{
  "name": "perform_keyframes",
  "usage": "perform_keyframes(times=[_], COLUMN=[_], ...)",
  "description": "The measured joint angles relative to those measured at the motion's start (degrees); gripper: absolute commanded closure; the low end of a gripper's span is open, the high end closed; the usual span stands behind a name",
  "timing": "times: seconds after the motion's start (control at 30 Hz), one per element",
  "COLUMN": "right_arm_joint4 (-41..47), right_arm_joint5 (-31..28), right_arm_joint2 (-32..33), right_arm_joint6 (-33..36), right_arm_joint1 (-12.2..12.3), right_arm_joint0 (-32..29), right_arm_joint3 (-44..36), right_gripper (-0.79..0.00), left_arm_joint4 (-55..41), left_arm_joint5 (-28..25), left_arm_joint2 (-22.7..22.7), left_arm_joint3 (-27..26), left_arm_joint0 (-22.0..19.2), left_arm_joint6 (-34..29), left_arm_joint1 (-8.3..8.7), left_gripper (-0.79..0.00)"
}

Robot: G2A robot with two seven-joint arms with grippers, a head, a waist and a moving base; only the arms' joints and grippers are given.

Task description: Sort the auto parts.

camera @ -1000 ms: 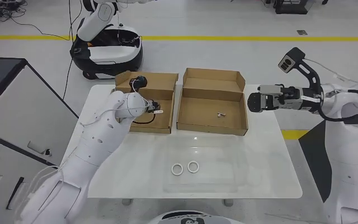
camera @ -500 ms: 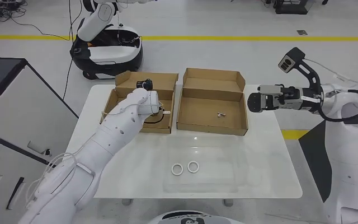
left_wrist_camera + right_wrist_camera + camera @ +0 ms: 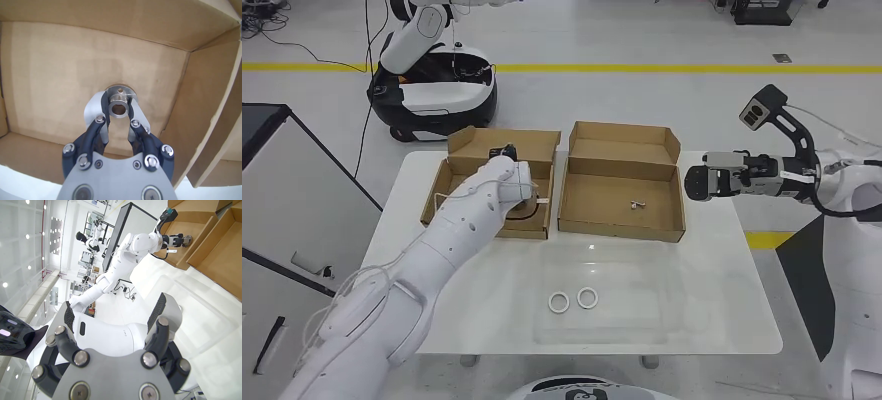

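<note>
Left claw (image 3: 117, 98) was clamped on a flanged metal hub (image 3: 117, 109), 1 pad on each side of its neck. Right claw (image 3: 115, 307) stood apart and empty, near the right cardboard box (image 3: 612, 195).

Progress, as judged:
- The left cardboard box (image 3: 56, 66) had the hub inside, not yet released.
- The right box held 1 small metal part (image 3: 636, 204).
- The clear tray (image 3: 642, 300) on the surface (image 3: 722, 300) held 2 white rings (image 3: 558, 301), unsorted.

The hub lay between the claw tips, flange toward the box floor. Contact with the floor could not be told.
</note>
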Motion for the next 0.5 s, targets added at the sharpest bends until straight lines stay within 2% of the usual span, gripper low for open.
perform_keyframes(times=[0.17,0.27,0.3,0.37,0.4,0.5], right_arm_joint4=[0.00,0.00,0.00,0.00,0.00,0.00], right_arm_joint5=[0.00,0.00,0.00,0.00,0.00,0.00], right_arm_joint2=[0.00,0.00,0.00,0.00,0.00,0.00], right_arm_joint6=[0.00,0.00,0.00,0.00,0.00,0.00], right_arm_joint1=[0.00,0.00,0.00,0.00,0.00,0.00], right_arm_joint0=[0.00,0.00,0.00,0.00,0.00,0.00], right_arm_joint3=[0.00,0.00,0.00,0.00,0.00,0.00], right_gripper=[-0.785,-0.785,-0.785,-0.785,-0.785,-0.785], left_arm_joint4=[-0.63,-0.93,-1.01,-1.07,-1.08,-0.83], left_arm_joint5=[-0.54,-0.88,-1.00,-1.16,-1.22,-1.29], left_arm_joint2=[0.26,0.23,0.15,0.00,-0.13,-0.46], left_arm_joint3=[2.47,3.76,4.16,4.58,4.78,5.01], left_arm_joint0=[-0.65,-1.06,-1.23,-1.45,-1.54,-1.66], left_arm_joint6=[0.33,0.45,0.46,0.46,0.46,0.33], left_arm_joint1=[-1.00,-1.50,-1.65,-1.83,-1.93,-2.04], left_gripper=[-0.197,-0.354,-0.520,-0.736,-0.785,-0.785])
